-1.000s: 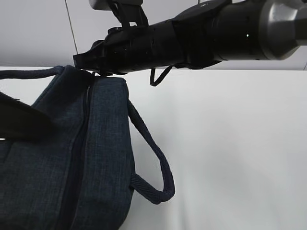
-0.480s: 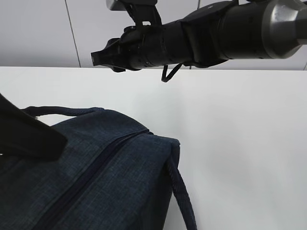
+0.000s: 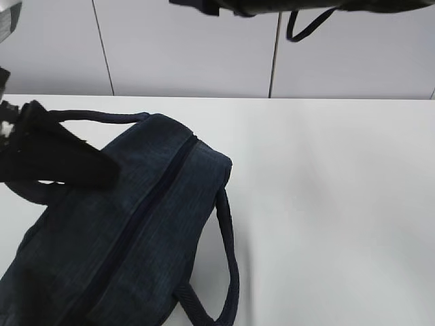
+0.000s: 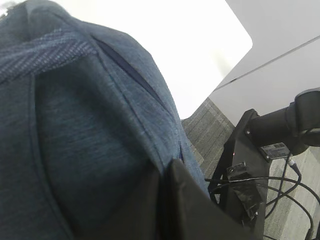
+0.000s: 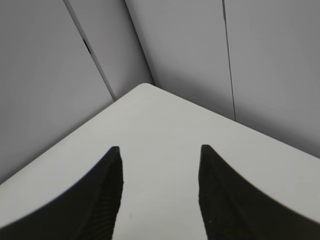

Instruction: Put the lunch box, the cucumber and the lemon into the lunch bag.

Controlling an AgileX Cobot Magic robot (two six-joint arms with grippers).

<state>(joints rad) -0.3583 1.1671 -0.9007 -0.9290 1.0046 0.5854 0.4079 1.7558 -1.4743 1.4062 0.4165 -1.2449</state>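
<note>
The dark navy lunch bag [image 3: 136, 224] is held up at a tilt over the white table [image 3: 326, 190], its zipper [image 3: 153, 197] shut and one loop handle [image 3: 230, 258] hanging to the right. My left gripper [image 3: 102, 170] comes in from the left, shut on the bag's fabric. In the left wrist view its fingertips [image 4: 172, 167] press together against the cloth of the lunch bag [image 4: 75, 115]. The right gripper [image 5: 159, 147] stands open with nothing between its fingers, above bare table. Only that arm's underside [image 3: 231, 5] shows, at the top edge. Lunch box, cucumber and lemon are out of view.
Grey wall panels run behind the table's far edge. The table's rounded corner [image 5: 145, 87] lies ahead of the right gripper. A black stand with cables [image 4: 250, 165] stands on the floor beyond the table's edge.
My right gripper has opened, let go of the bag's upper end and risen out the top of the exterior view. The bag has dropped lower and turned; the left gripper stays shut.
</note>
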